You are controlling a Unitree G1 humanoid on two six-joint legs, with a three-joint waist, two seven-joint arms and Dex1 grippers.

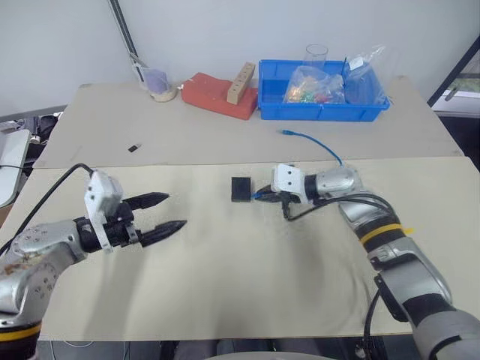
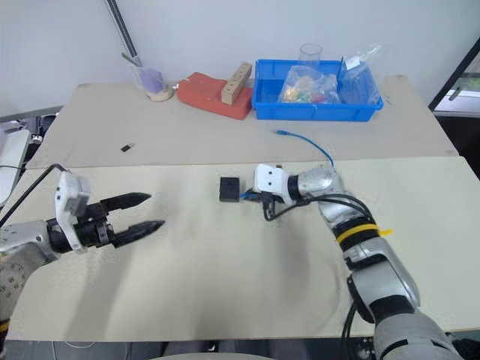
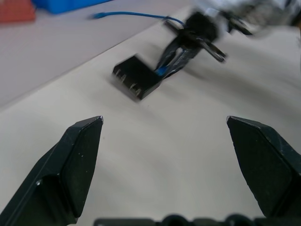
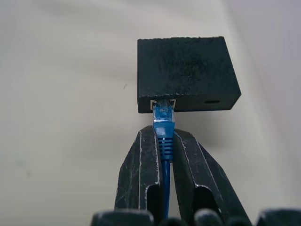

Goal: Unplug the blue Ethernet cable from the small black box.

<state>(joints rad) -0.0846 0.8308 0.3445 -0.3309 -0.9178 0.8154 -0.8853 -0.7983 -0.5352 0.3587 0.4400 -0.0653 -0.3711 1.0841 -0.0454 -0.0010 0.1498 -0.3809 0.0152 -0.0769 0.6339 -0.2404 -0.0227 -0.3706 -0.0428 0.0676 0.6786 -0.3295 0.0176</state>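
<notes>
- From the head cameras, the small black box (image 1: 241, 188) lay flat near the middle of the front table (image 1: 247, 292), with the right gripper (image 1: 264, 196) reaching in level from its right side, lined up with the port as if to draw the plug straight out. The blue Ethernet cable (image 1: 313, 144) trailed away behind that arm toward the blue bin (image 1: 322, 111).
- The left gripper (image 1: 169, 213) hung well apart to the left, jaws spread wide and empty, perhaps waiting to steady the box.
- The left wrist camera looked past its own parted fingers (image 3: 77, 155) at the box (image 3: 137, 77) and the cable's plug end beside it.
- In the right wrist view, the fingers (image 4: 141, 174) were clamped on the cable's ribbed boot just behind the plug, which sat seated in the box's side port.
</notes>
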